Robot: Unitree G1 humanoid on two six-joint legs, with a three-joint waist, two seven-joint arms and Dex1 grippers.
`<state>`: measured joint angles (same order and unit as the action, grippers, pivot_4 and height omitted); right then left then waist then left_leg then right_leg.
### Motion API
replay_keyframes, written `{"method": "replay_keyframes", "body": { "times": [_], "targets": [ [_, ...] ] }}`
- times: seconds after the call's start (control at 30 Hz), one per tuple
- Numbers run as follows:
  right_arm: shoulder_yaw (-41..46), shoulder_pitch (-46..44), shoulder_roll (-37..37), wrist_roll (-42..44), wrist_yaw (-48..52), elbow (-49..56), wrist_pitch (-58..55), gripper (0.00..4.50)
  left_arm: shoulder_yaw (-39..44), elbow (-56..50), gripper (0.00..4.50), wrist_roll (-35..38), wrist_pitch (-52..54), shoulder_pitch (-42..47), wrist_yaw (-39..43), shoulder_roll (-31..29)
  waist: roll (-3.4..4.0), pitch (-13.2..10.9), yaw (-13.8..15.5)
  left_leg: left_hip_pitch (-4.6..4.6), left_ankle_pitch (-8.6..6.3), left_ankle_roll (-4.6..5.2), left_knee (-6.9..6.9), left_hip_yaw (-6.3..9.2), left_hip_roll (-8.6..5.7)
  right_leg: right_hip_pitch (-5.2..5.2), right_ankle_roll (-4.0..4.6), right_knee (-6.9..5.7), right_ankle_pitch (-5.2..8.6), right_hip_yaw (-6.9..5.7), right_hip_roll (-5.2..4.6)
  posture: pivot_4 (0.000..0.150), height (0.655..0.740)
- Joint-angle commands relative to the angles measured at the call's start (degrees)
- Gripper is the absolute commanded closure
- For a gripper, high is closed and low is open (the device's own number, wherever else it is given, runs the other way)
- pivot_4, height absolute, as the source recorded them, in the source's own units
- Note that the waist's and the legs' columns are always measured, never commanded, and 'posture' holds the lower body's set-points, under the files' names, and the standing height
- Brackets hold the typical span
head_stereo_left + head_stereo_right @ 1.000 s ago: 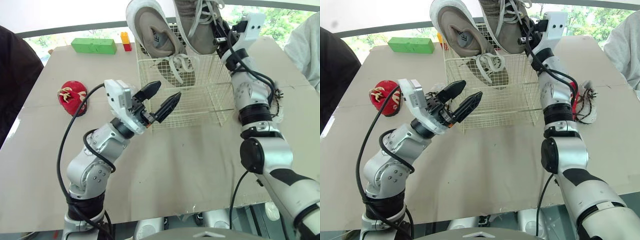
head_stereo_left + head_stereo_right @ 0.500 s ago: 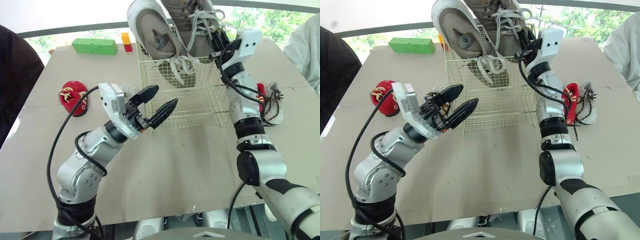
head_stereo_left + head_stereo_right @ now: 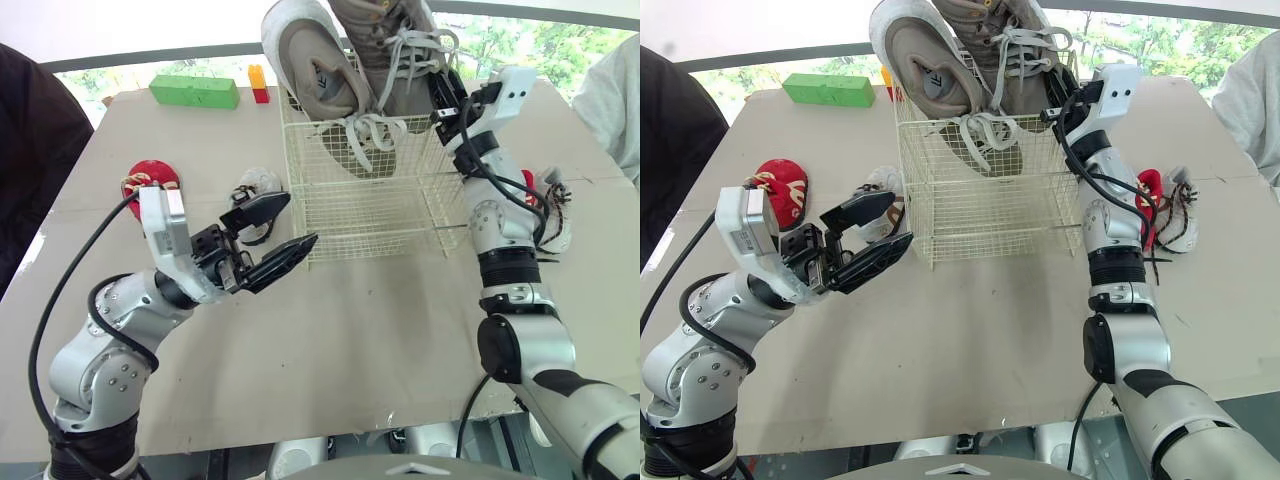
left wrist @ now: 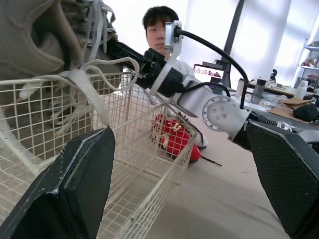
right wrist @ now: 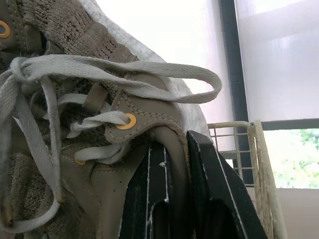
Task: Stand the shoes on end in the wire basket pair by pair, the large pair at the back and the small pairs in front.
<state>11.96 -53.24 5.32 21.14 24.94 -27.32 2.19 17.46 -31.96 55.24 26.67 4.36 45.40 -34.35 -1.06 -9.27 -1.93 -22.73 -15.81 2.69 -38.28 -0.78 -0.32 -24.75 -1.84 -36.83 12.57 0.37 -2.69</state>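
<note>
Shoe, large beige lace-up (mate's insole mark unreadable), clamped by right gripper over cream wire basket; left gripper splayed, empty.

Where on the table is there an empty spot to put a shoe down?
The biggest bare patch of table is in front of the wire basket, between the two arms. Another lies between the green block and the red shoe. Crowded: left of the basket, by the small white shoe and left gripper; right of it, two small shoes by the arm.
</note>
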Motion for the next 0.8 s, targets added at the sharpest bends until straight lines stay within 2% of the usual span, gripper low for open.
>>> {"method": "replay_keyframes", "body": {
  "times": [0.03,0.07,0.2,0.27,0.43,0.57,0.67,0.7,0.8],
  "targets": [
    [-1.6,4.9,0.6,0.9,1.3,2.2,-6.5,3.75,-0.1,-0.5,0.0,-0.6,-1.7,1.0,0.3,0.3,0.0,0.0,0.0,0.0,0.0,0.0,0.01,0.0,0.0,0.0,0.0,0.01,0.0,0.0,0.0,0.15,0.74],
    [-2.0,5.8,1.0,0.8,1.1,3.8,-7.9,3.36,-0.3,-0.4,0.0,-0.8,-1.7,1.2,0.2,0.5,0.0,0.0,0.0,0.0,0.0,0.0,0.02,0.01,0.0,0.0,0.0,0.01,0.0,-0.01,0.0,0.15,0.74],
    [-5.0,9.1,5.1,-1.5,1.2,12.7,-14.1,1.35,-1.0,0.3,0.0,-1.5,-2.0,1.8,0.1,1.0,0.0,0.0,-0.1,0.03,-0.11,0.2,-0.03,0.0,-0.01,0.03,0.01,-0.05,-0.01,0.02,-0.02,0.15,0.74],
    [-6.1,10.5,7.9,-2.3,0.9,17.3,-17.7,0.67,-1.4,0.5,0.0,-1.7,-2.1,2.0,0.1,1.3,0.01,0.0,-0.2,0.08,-0.11,0.22,-0.04,-0.01,-0.01,0.05,0.1,-0.1,-0.07,0.03,-0.02,0.15,0.74],
    [-7.2,12.7,16.8,-4.1,3.1,26.3,-23.3,0.67,-2.4,1.7,0.0,-2.3,-2.4,2.5,0.7,1.8,0.02,0.0,0.4,0.1,-0.08,0.2,-0.08,0.0,0.0,0.06,0.15,-0.17,-0.08,-0.01,-0.01,0.15,0.74],
    [-5.8,13.9,22.2,-1.1,6.2,32.5,-27.7,0.67,-2.8,2.6,0.0,-3.0,-2.8,2.8,1.2,2.1,0.06,0.0,1.2,-0.02,-0.08,0.21,-0.09,-0.03,-0.01,0.02,0.13,-0.05,-0.09,-0.02,0.02,0.15,0.74],
    [-3.4,18.5,27.2,1.9,12.4,39.4,-25.6,0.67,-3.2,3.5,0.0,-3.8,-3.2,3.6,0.1,3.2,0.16,-0.1,1.3,-0.12,-0.09,0.21,-0.07,-0.03,0.01,-0.03,0.11,0.01,-0.08,-0.03,0.06,0.15,0.74],
    [-2.2,20.4,28.4,4.1,14.5,41.5,-26.4,0.25,-3.3,3.9,0.0,-4.0,-3.3,4.0,-1.1,4.0,0.18,-0.1,1.4,-0.14,-0.09,0.22,-0.06,-0.03,0.01,-0.03,0.09,0.03,-0.07,-0.04,0.07,0.15,0.74],
    [0.4,25.6,31.4,10.9,20.3,47.3,-28.2,0.05,-2.0,5.3,0.0,-3.7,-3.5,4.8,-5.7,6.8,0.16,-0.1,1.7,-0.17,-0.11,0.25,-0.07,-0.01,0.02,0.0,0.04,0.08,-0.06,-0.09,0.07,0.15,0.74]
  ]
}}
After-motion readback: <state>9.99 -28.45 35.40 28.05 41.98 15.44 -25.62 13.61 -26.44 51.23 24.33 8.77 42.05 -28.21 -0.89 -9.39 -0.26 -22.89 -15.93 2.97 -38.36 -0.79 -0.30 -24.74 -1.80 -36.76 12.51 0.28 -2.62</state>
